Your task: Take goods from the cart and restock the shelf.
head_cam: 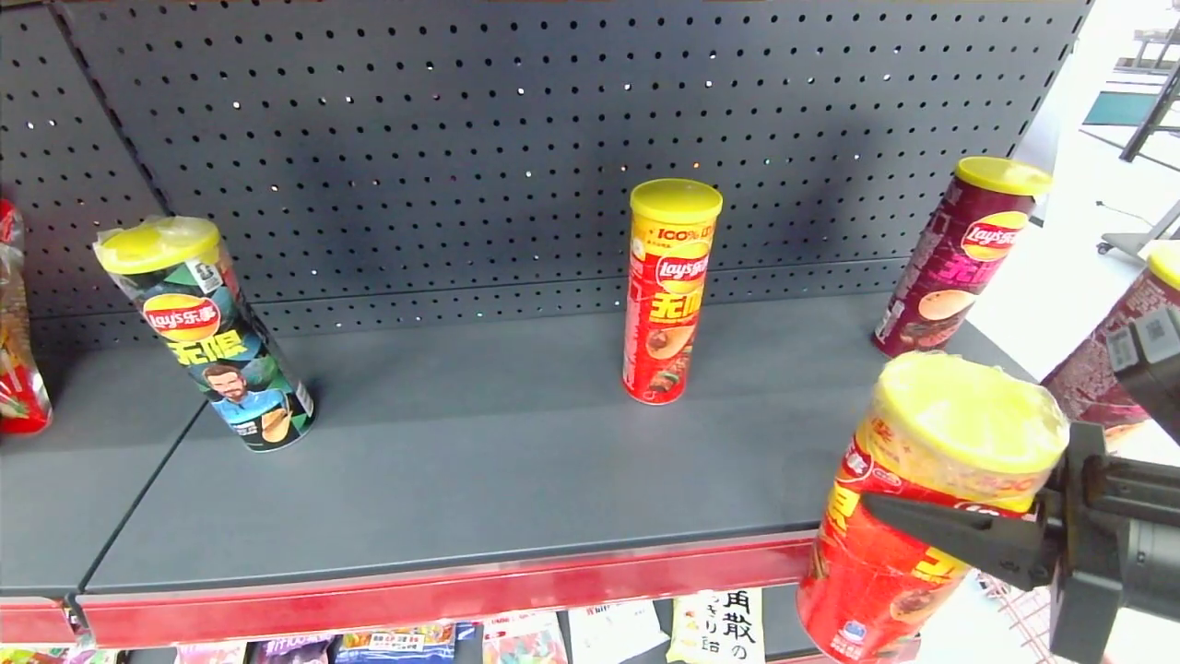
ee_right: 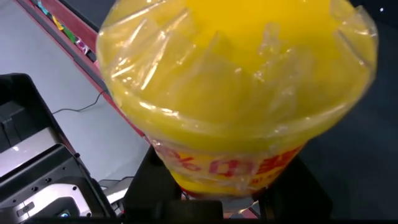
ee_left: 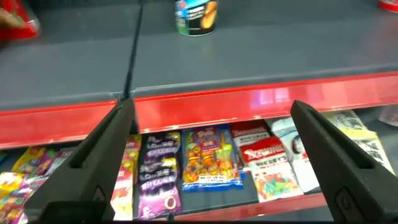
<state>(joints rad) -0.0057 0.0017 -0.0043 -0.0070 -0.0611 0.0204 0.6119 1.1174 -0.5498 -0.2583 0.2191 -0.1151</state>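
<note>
My right gripper [head_cam: 949,530] is shut on a red chip can with a yellow film-wrapped lid [head_cam: 922,498], held upright in front of the shelf's right front corner, its lid above the level of the shelf board. In the right wrist view the same lid [ee_right: 239,81] sits above the right gripper [ee_right: 224,183]. On the grey shelf board [head_cam: 479,461] stand a dark green can [head_cam: 207,332] at the left, a red can [head_cam: 668,290] in the middle and a maroon can [head_cam: 963,254] at the right end. My left gripper [ee_left: 211,155] hangs open in front of the red shelf edge [ee_left: 249,102].
A second maroon can [head_cam: 1120,350] shows at the far right edge; what it stands on is hidden. A red snack bag [head_cam: 14,350] lies at the shelf's left end. Snack packets [ee_left: 211,165] fill the lower shelf. The perforated back panel [head_cam: 516,138] closes the rear.
</note>
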